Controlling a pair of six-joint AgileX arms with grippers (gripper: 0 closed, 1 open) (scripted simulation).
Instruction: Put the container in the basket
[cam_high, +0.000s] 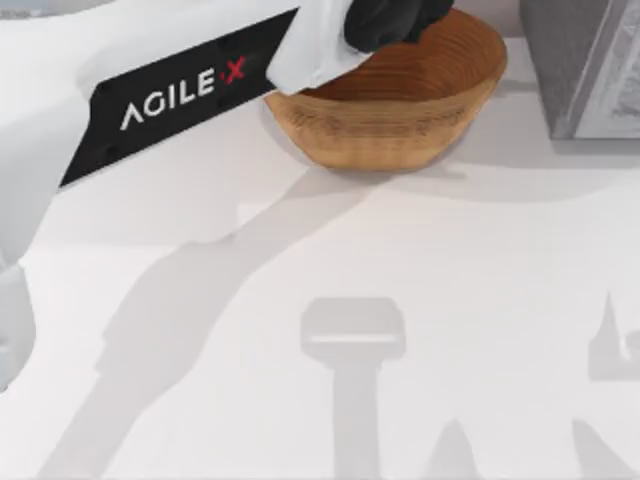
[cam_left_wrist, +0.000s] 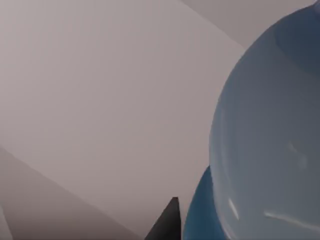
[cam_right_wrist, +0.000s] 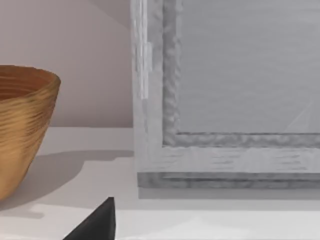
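Note:
The basket (cam_high: 400, 95), a round brown woven bowl, stands at the back of the table, a little right of the middle; its side also shows in the right wrist view (cam_right_wrist: 22, 130). My left arm reaches across from the left, and its dark gripper (cam_high: 395, 22) hangs over the basket's far inner side. In the left wrist view the container (cam_left_wrist: 270, 145) looms very close, clear above and dark blue below, pressed against a dark fingertip (cam_left_wrist: 165, 222). The left gripper looks shut on it. My right gripper (cam_right_wrist: 97, 224) sits low near the table, right of the basket.
A grey-white boxy appliance (cam_high: 585, 70) stands at the back right, close beside the basket, and it faces the right wrist view (cam_right_wrist: 225, 100). The white tabletop (cam_high: 320, 300) stretches toward the front, crossed by arm shadows.

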